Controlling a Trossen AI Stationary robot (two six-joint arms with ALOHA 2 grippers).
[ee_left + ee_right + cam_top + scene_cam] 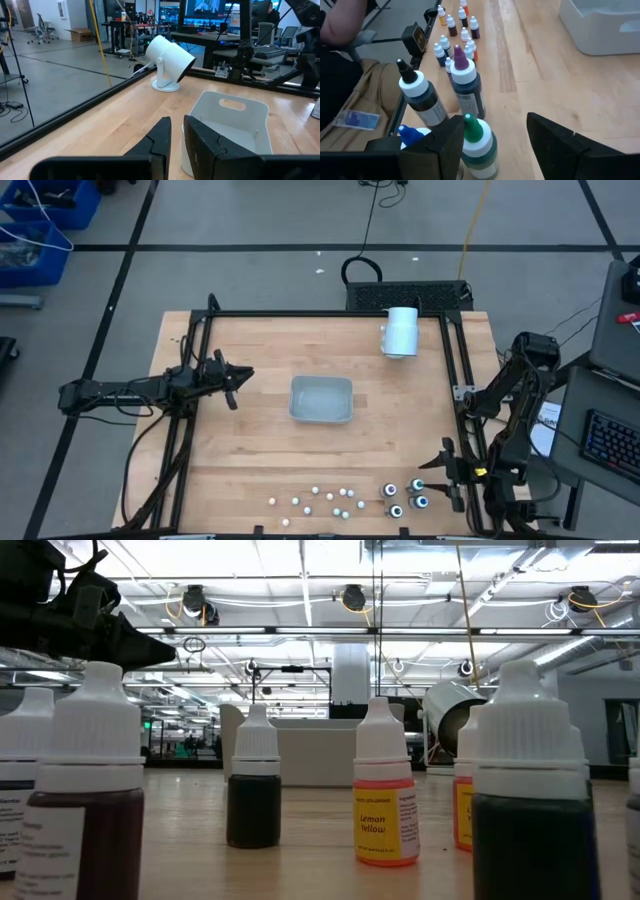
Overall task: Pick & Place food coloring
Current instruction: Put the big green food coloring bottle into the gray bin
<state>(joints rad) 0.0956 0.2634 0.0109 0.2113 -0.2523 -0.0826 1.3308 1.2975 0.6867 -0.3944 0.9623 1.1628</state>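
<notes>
- My right gripper point(490, 142) sits at the near right corner of the counter point(250, 450), jaws spread wide around nothing yet, with the green-tipped bottle point(477, 147) standing between them. I judge that bottle is the one lined up for pickup, since the opening straddles it.
- Just beside it stand a purple-tipped bottle point(467, 90) and a black-tipped bottle point(422, 97); a blue cap point(412, 134) peeks out behind one finger, mostly hidden.
- Farther along the counter's near edge the small dropper bottles point(452, 40) trail away in a loose row, kept together as the waiting stock of food coloring.
- The pale tray point(321, 399) sits mid-counter, well apart from the bottles; I take it as the drop spot.
- My left gripper point(175, 145) waits at the left side, pointed toward the tray, jaws nearly closed with only a thin gap, holding nothing.
- The white cylinder point(401, 332) rests at the far edge.
- From table height, labels other than "Lemon Yellow" are unreadable to me.
</notes>
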